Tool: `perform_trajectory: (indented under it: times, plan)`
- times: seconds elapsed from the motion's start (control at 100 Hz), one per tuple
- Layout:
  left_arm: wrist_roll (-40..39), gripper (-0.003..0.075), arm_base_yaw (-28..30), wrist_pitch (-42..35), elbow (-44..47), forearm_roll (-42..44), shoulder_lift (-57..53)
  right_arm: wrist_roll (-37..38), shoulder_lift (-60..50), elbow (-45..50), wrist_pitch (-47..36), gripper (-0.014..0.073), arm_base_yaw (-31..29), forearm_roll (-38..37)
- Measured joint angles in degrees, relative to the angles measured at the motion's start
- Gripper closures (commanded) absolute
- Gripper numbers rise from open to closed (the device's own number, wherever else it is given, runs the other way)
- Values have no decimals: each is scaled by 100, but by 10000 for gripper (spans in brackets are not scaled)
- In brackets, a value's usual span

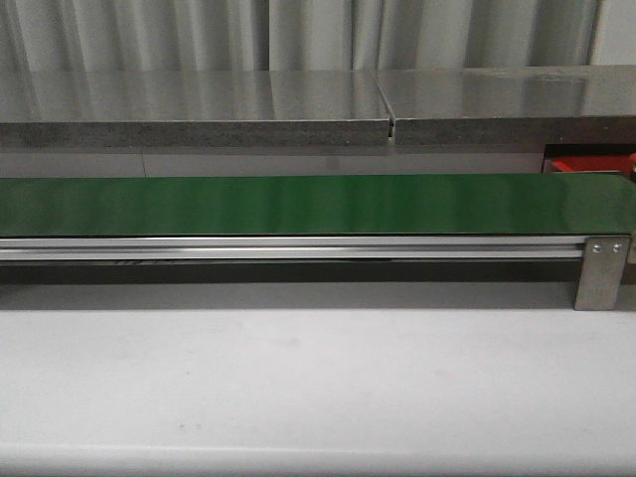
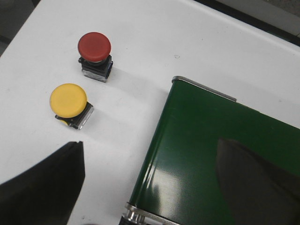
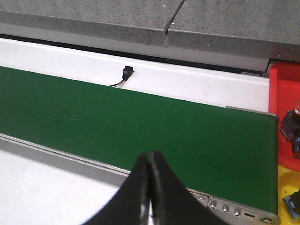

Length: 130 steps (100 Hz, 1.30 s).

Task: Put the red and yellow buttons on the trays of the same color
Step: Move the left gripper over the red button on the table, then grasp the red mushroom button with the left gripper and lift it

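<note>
In the left wrist view a red button and a yellow button stand side by side on the white table, beyond the end of the green belt. My left gripper is open and empty, its jaws wide apart above the belt's end, short of both buttons. In the right wrist view my right gripper is shut and empty over the belt's near rail. A red tray and a yellow tray lie past the belt's other end, each with dark parts in it. Neither gripper shows in the front view.
The green conveyor belt runs across the front view with a metal rail and bracket. A grey stone ledge stands behind it. A small black connector with wires lies on the white strip behind the belt.
</note>
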Motion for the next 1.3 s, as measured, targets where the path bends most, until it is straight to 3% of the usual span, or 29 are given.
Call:
perform_trajectory:
  times: [0.22,0.53,1.3]
  plan:
    - [-130,153,0,566,-1167,95,988,0,0,0,0,669,0,0]
    - [-389,153,0,662,-2281,453,2018,-10,0,0,0,669,0,0]
    - [-428,153,0,-698,-2580,547,3142,1,0,0,0,669,0,0]
